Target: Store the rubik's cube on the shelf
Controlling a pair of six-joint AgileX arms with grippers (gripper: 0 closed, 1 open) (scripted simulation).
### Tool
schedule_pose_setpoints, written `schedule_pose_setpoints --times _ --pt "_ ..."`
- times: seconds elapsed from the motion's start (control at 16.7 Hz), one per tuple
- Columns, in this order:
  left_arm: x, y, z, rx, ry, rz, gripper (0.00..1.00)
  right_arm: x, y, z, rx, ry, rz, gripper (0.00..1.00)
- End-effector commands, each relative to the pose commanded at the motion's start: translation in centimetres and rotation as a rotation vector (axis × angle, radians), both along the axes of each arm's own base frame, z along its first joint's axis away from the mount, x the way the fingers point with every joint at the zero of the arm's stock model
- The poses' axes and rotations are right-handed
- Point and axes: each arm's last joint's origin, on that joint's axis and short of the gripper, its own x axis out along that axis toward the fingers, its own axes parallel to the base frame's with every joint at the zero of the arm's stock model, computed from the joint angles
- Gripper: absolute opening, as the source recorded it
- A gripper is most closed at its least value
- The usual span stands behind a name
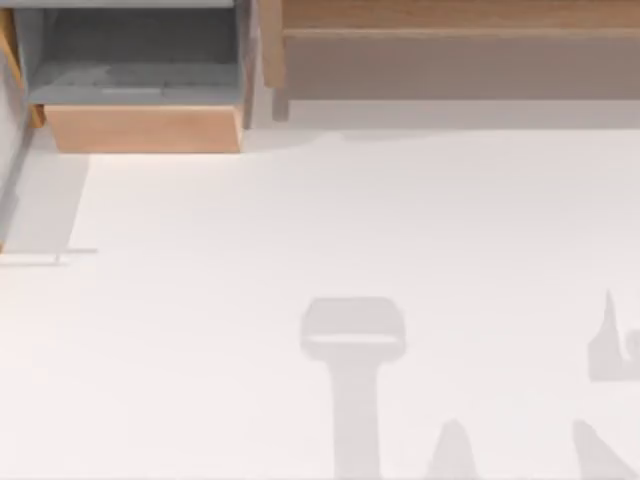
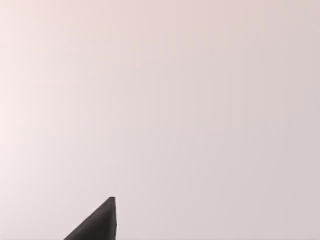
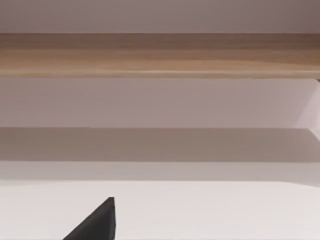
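The long light-brown wooden shelf [image 1: 450,15] with its grey-brown panel spans the white table's [image 1: 300,250] far right edge, beside a grey-lined wooden box compartment [image 1: 140,75] at far left; jaw states cannot be told.

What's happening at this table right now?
Nothing is being handled at this moment. The long wooden shelf runs along the far right of the white table, with an open grey-lined wooden box at the far left. The right wrist view faces the shelf front-on; the left wrist view looks at bare table.
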Motion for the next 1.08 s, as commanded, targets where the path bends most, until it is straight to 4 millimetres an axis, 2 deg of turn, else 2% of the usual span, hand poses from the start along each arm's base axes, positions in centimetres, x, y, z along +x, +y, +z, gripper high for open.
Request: schedule_pose_setpoints --times 0.3,0.42,0.54,0.66,0.78,1.08 --pt "4.1 5.0 3.5 -0.267 0.064 0.170 1.00 0.0 0.0 0.0 0.000 0.000 0.000 1.00" --pt "6.0 5.9 5.2 -0.403 0.100 0.225 1.00 0.0 0.0 0.0 0.000 0.000 0.000 1.00" --pt "8.1 6.1 7.1 -0.544 0.140 0.274 1.00 0.0 0.0 0.0 0.000 0.000 0.000 1.00" --pt "10.2 5.4 9.0 -0.688 0.185 0.321 1.00 0.0 0.0 0.0 0.000 0.000 0.000 1.00" --pt "12.3 3.8 10.5 -0.832 0.246 0.367 1.00 0.0 0.0 0.0 0.000 0.000 0.000 1.00" --pt "17.1 -3.0 11.7 -1.143 0.462 0.501 1.00 0.0 0.0 0.0 0.000 0.000 0.000 1.00"
